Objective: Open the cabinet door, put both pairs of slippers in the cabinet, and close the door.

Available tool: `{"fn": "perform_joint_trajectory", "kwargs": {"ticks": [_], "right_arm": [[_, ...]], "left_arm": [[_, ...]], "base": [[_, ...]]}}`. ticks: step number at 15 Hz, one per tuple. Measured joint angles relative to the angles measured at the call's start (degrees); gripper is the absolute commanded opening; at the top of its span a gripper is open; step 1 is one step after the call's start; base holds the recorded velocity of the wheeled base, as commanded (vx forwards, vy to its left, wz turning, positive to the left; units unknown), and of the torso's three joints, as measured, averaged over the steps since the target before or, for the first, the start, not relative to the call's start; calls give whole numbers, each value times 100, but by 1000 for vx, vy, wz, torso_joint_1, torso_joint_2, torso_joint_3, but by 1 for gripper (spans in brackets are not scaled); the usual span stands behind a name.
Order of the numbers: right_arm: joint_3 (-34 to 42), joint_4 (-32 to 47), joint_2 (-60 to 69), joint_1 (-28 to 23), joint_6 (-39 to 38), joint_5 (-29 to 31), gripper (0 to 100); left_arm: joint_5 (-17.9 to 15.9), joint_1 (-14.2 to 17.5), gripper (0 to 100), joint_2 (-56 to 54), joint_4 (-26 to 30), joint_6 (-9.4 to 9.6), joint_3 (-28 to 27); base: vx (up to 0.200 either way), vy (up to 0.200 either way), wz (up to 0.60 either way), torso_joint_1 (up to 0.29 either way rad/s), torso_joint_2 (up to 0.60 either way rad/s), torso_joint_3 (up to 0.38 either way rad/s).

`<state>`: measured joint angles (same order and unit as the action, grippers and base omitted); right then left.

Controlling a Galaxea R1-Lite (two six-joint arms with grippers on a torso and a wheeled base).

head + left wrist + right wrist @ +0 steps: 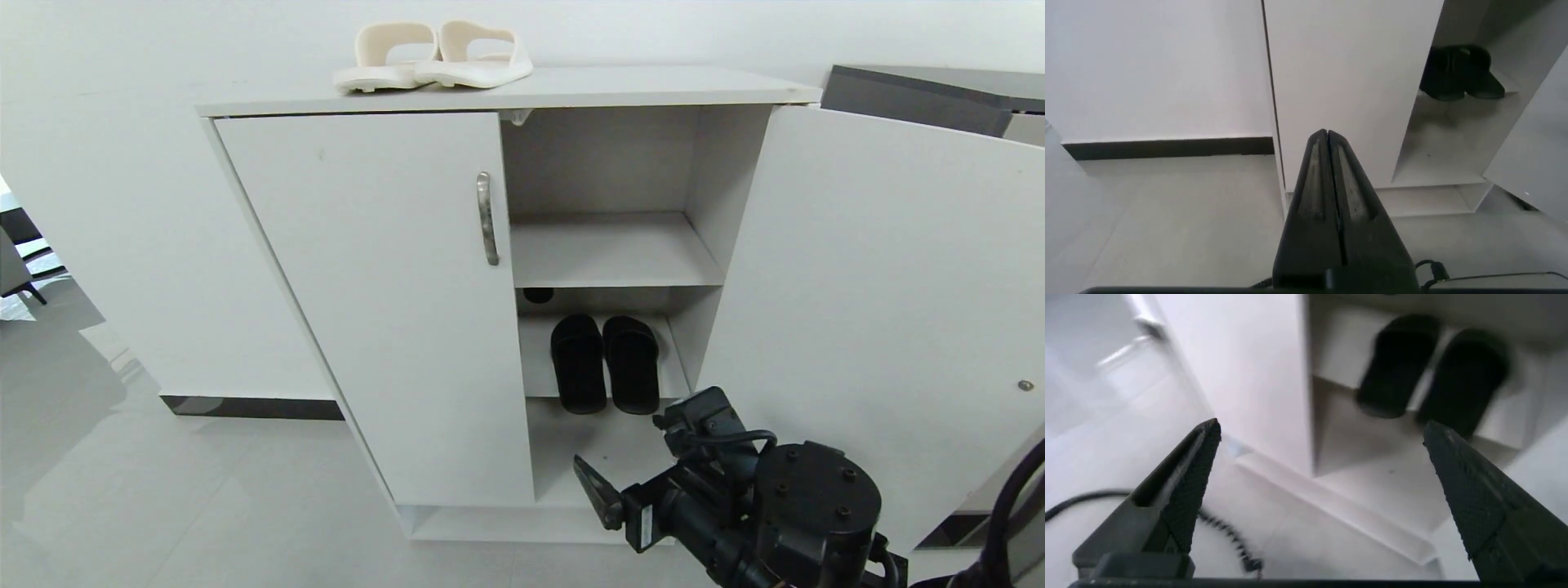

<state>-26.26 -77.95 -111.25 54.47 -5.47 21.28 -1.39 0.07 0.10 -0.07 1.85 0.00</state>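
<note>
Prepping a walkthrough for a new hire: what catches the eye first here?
The white cabinet with its right door standing wide open, and the black slippers side by side in its middle compartment. Next, the cream slippers on the cabinet's top, above the shut left door. Low in front, the right gripper hangs open, facing the black pair.

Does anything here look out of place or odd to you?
Only the cream slippers: they sit on top of the cabinet, while the black slippers lie on a shelf inside. The right door hangs open. Nothing looks damaged or spilled.
</note>
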Motion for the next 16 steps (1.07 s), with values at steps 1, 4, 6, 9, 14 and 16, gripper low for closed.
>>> {"fn": "perform_joint_trajectory", "kwargs": {"ticks": [1, 4, 6, 9, 14, 16], "right_arm": [[52, -2, 26, 2, -87, -152, 100], [121, -2, 78, -23, -369, -374, 100], [154, 27, 94, -100, -385, -434, 100], [146, 30, 100, -98, -385, -435, 0], [357, 11, 105, -108, -240, -440, 0], [422, -35, 108, -98, -207, -440, 0]], "left_arm": [[-5, 0, 0, 0, -2, 0, 0], [-2, -7, 0, 0, 0, 0, 0], [-2, 0, 0, 0, 0, 0, 0], [5, 0, 0, 0, 0, 0, 0], [6, 0, 0, 0, 2, -7, 0], [6, 0, 0, 0, 0, -11, 0]], "base": [[0, 200, 0, 2, 2, 7], [0, 200, 0, 4, 6, 6], [0, 200, 0, 5, 5, 2], [0, 200, 0, 4, 1, 4], [0, 200, 0, 1, 2, 1], [0, 200, 0, 2, 2, 2]]}}
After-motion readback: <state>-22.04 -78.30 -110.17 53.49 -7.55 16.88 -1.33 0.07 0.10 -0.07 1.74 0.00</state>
